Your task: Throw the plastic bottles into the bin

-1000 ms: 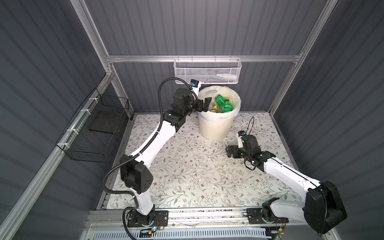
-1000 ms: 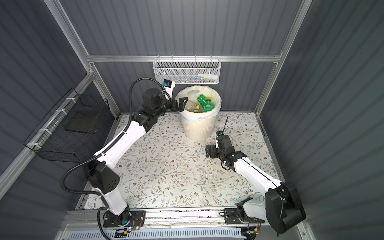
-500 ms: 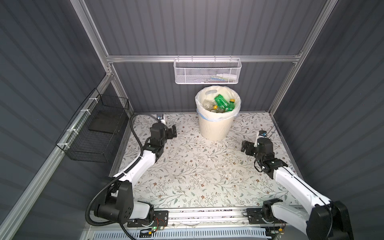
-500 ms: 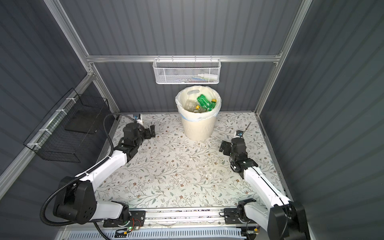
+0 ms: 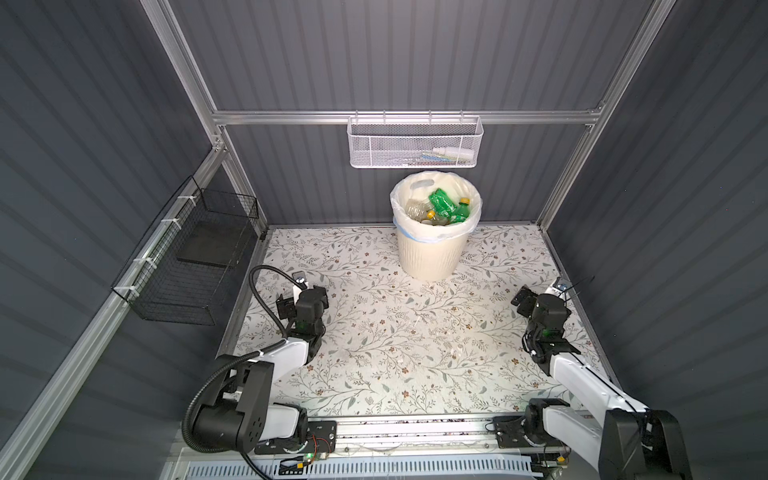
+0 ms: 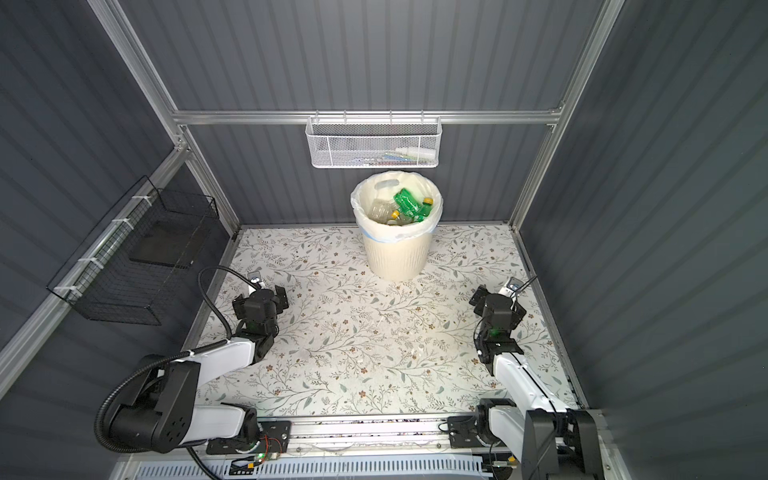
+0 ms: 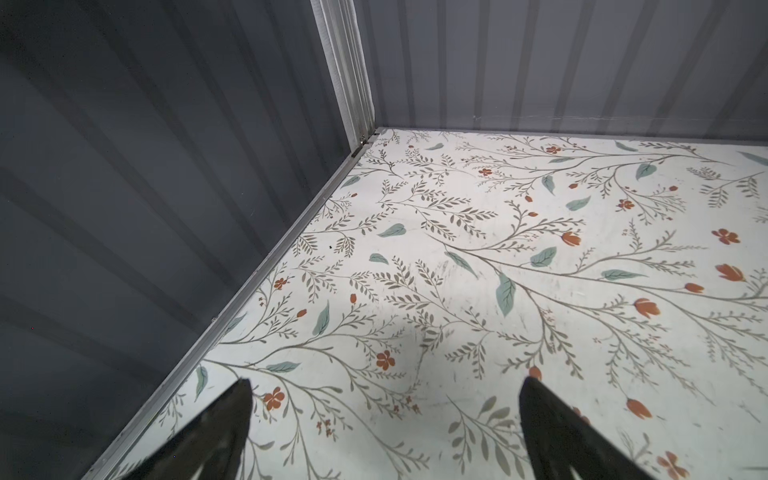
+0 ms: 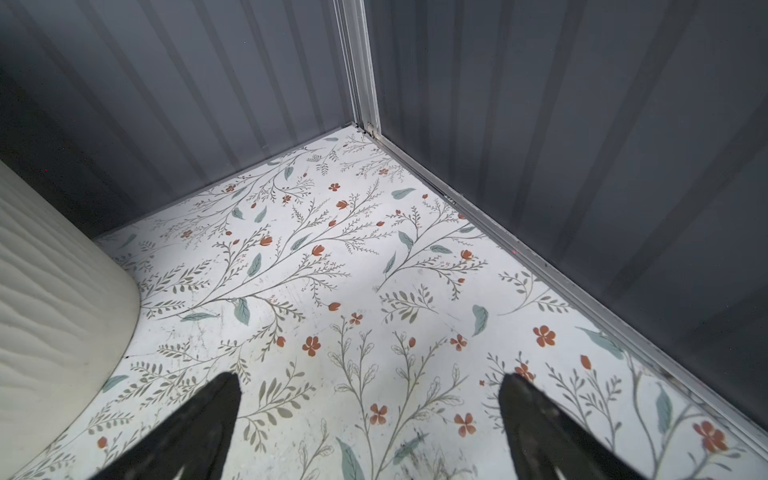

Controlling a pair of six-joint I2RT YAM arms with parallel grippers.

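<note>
The plastic bottles [image 5: 444, 206] are lying inside the bin [image 5: 428, 257], which is standing midway along the far edge of the surface [image 5: 395, 340]. The left hand [image 7: 384, 386] is hovering near the left edge and the right hand [image 8: 370, 380] near the right edge, both gaping wide and holding nothing.

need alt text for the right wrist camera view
The right gripper hangs open and empty over a floral tabletop, with the cream ribbed bin beside it and grey walls meeting in a corner behind.
</note>
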